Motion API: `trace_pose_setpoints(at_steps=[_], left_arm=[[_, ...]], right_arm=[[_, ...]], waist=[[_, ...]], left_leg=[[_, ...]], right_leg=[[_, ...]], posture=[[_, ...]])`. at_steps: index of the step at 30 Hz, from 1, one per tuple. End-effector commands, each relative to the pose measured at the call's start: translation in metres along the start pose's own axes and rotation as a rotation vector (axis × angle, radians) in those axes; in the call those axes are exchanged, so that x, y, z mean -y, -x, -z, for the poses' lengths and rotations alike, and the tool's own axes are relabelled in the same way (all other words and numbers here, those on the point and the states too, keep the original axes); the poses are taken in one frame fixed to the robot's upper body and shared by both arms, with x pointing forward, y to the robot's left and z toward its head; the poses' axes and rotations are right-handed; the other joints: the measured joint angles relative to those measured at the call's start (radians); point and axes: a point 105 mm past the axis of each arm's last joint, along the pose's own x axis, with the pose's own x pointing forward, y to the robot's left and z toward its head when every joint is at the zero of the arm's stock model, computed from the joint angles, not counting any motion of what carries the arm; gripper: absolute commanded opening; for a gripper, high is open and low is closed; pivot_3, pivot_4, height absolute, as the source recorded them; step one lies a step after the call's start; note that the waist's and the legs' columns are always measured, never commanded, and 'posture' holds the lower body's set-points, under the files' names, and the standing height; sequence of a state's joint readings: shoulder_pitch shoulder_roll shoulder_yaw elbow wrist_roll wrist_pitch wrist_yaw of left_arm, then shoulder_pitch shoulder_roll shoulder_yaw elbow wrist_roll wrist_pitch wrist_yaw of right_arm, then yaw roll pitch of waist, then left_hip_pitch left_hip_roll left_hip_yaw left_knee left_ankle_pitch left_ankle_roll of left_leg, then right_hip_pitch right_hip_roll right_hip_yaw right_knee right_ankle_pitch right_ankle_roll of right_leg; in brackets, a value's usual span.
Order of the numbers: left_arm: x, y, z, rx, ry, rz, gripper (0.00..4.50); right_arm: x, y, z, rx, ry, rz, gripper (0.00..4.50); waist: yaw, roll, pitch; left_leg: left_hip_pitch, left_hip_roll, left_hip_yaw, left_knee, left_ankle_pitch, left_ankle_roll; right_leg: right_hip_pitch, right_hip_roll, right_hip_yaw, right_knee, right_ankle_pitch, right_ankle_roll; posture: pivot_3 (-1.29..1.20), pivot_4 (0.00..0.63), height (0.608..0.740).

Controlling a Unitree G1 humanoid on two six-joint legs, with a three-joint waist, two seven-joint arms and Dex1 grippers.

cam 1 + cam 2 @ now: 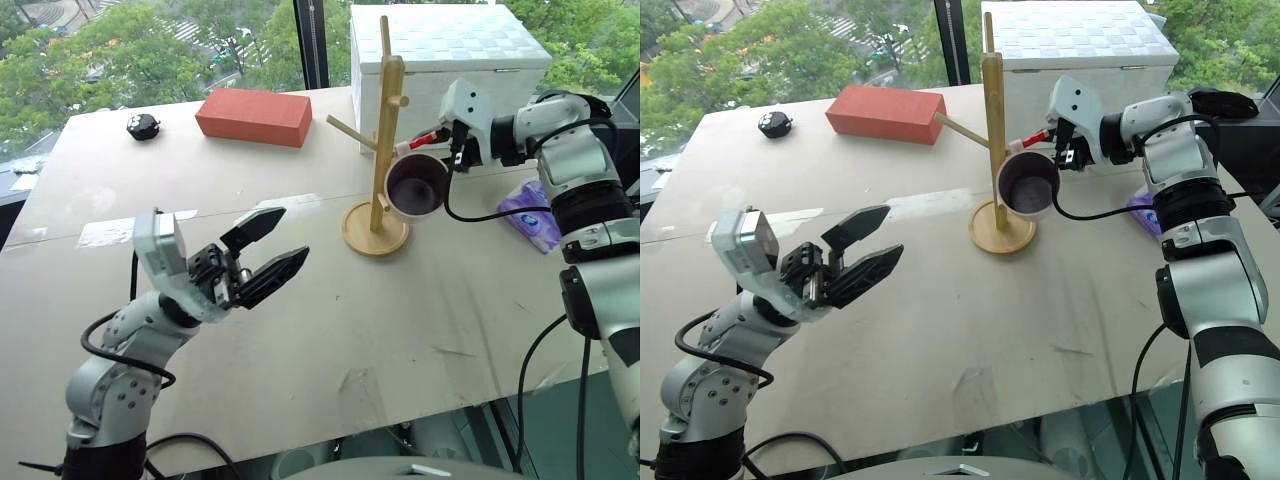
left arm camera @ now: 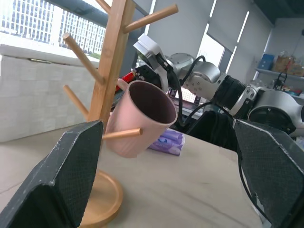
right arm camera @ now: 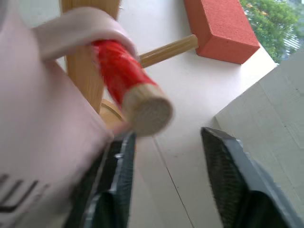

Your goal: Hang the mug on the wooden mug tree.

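Observation:
The light pink mug (image 1: 415, 185) hangs tilted on the wooden mug tree (image 1: 385, 130), its dark inside facing me. Its handle (image 3: 80, 23) is looped over a red-wrapped peg (image 3: 123, 80). My right gripper (image 1: 455, 150) sits just right of the mug by the handle. In the right wrist view this gripper (image 3: 166, 135) is open with nothing between its fingers, and the mug's side lies against one finger (image 3: 114, 190). My left gripper (image 1: 265, 250) hovers open over the front left of the table, pointing toward the tree, well away from it. The left wrist view shows the mug (image 2: 137, 118) against the post.
A red brick (image 1: 253, 116) lies at the back left and a small black object (image 1: 143, 125) farther left. A white box (image 1: 450, 60) stands right behind the tree. A purple packet (image 1: 535, 215) lies at the right edge. The tree's round base (image 1: 375, 232) rests mid-table.

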State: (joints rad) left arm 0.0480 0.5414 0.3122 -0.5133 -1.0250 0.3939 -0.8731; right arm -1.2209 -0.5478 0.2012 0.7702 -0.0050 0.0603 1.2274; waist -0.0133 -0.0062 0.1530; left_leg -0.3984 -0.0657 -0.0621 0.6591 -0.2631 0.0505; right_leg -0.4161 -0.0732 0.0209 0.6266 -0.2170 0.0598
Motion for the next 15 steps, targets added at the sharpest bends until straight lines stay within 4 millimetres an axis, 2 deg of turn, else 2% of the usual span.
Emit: trace_pose_setpoints(at_steps=[1,2,7,9,12,15], left_arm=[[0.001,0.012,-0.005,0.015,-0.030,0.014,4.50],[0.001,0.016,-0.002,0.010,-0.027,0.016,4.50],[-0.004,0.028,0.011,-0.011,-0.019,0.032,4.50],[-0.006,0.032,0.017,-0.037,-0.017,0.028,4.50],[-0.012,0.045,0.030,-0.103,-0.002,0.001,4.50],[-0.019,0.060,0.042,-0.180,0.011,-0.036,4.50]], right_arm=[[0.011,0.029,-0.018,0.057,0.050,0.078,3.73],[0.011,0.038,-0.019,0.065,0.036,0.093,4.23],[0.004,0.076,-0.015,0.055,0.014,0.196,4.23],[-0.005,0.095,-0.013,0.055,-0.015,0.240,4.23],[-0.037,0.126,0.001,0.036,-0.096,0.297,4.23],[-0.082,0.142,0.024,0.015,-0.203,0.341,4.23]], waist=[[0.003,0.000,0.000],[0.004,0.000,0.000],[0.004,0.000,0.000],[0.003,0.000,0.000],[0.015,-0.001,0.000],[0.024,-0.001,0.000]], left_leg=[[0.000,0.000,0.000,-0.001,0.000,0.000],[0.000,0.000,0.000,-0.001,0.000,0.000],[0.000,0.000,-0.001,-0.002,0.000,0.000],[0.000,0.000,-0.001,-0.002,0.000,0.000],[0.000,0.000,-0.002,-0.003,0.000,0.000],[0.000,0.000,-0.002,-0.005,0.000,0.000]], right_leg=[[0.000,0.000,0.000,0.000,0.000,0.000],[0.000,0.000,-0.001,0.000,0.000,0.000],[0.000,-0.004,-0.002,0.000,0.000,0.000],[0.000,-0.005,-0.001,0.000,0.000,0.000],[0.000,-0.005,-0.002,0.000,0.000,0.000],[-0.001,-0.005,0.000,-0.001,0.000,0.000]], posture=[[0.00,0.150,0.740],[0.00,0.150,0.740],[0.00,0.150,0.740],[0.00,0.150,0.740],[0.00,0.150,0.740],[0.00,0.150,0.740]])
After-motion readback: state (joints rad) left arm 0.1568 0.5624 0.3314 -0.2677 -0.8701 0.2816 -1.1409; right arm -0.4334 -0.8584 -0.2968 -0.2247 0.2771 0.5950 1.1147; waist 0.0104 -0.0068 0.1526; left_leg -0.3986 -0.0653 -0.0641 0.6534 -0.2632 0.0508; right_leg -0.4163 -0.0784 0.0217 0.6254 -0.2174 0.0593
